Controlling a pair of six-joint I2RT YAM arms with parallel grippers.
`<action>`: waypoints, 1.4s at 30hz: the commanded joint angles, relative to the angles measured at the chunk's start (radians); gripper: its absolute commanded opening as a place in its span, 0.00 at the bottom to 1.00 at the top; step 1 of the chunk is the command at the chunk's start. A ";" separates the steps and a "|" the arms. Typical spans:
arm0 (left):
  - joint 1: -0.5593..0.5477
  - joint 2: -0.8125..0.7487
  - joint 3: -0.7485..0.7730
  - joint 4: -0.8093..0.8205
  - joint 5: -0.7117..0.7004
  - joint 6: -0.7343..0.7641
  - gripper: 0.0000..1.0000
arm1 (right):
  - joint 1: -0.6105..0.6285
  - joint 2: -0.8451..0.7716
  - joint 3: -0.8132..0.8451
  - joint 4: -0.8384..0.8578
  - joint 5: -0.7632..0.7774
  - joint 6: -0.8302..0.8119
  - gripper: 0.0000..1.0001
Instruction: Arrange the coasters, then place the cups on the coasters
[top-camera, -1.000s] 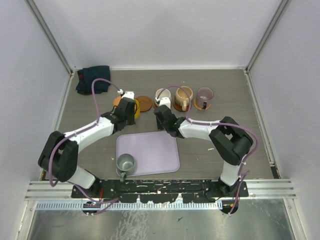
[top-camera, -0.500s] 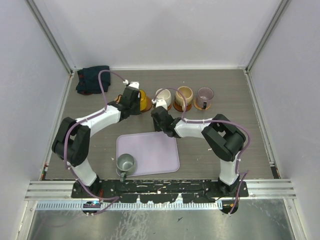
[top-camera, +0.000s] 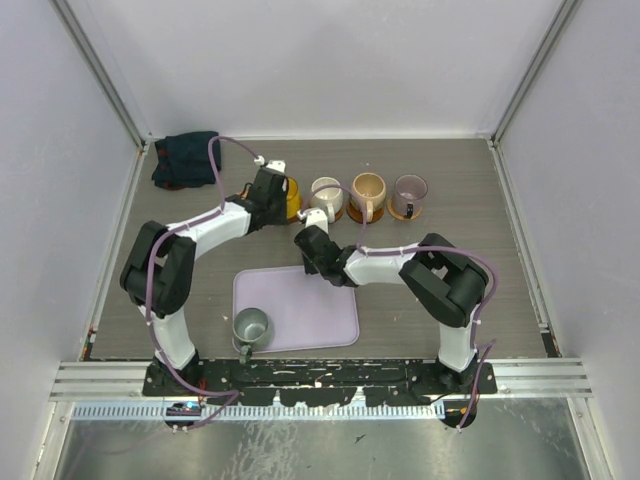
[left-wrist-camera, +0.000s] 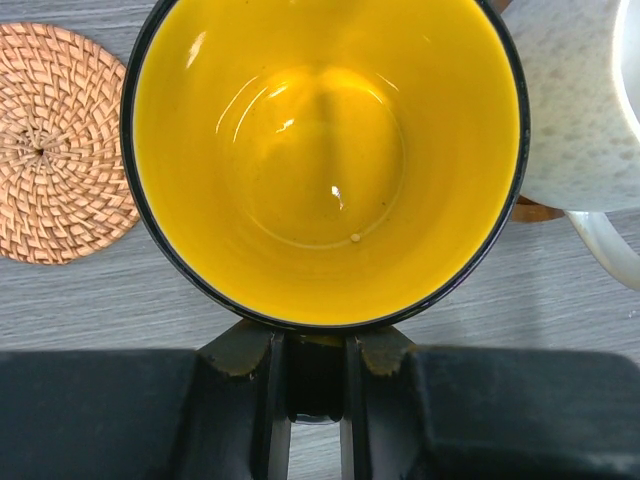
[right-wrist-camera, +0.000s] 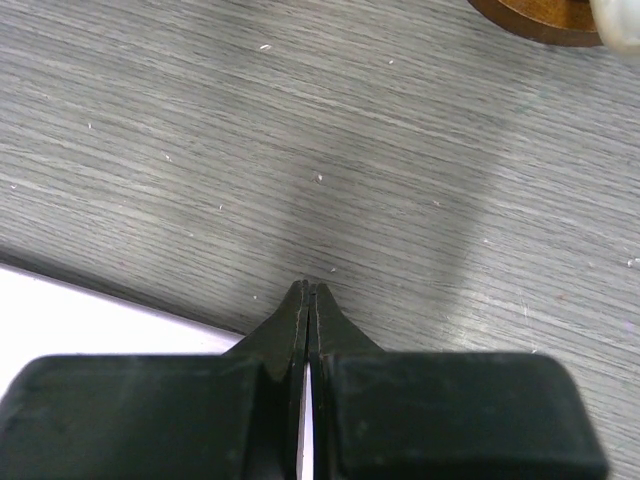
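**Left gripper (left-wrist-camera: 317, 375) clamped on the handle of the glossy yellow ceramic cup (left-wrist-camera: 320, 150), just ahead of its fingers.**
The cup is upright, mouth up, long axis vertical, handle pointing back into the jaws. A bare woven round coaster (left-wrist-camera: 55, 140) lies to the hand's left, and a speckled white cup (left-wrist-camera: 585, 100) sits close on its right. Lower it level, clear of the white cup; whatever is beneath is hidden. The right gripper (right-wrist-camera: 308, 295) is pinched shut, empty.

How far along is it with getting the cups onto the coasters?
Done: the white cup, tan cup and purple cup sit on coasters. In hand: the left fingers grip the yellow cup beside the white one. To do: the grey cup at the tray's near corner, with a bare coaster waiting.
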 joint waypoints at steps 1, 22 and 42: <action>0.011 -0.006 0.068 0.088 -0.001 0.014 0.00 | 0.013 -0.040 -0.032 -0.048 0.021 0.045 0.01; 0.015 0.027 0.086 0.094 -0.046 0.044 0.00 | 0.025 -0.083 -0.071 -0.073 0.029 0.079 0.01; 0.015 0.061 0.103 0.098 -0.056 0.002 0.00 | 0.031 -0.058 -0.057 -0.069 0.010 0.082 0.01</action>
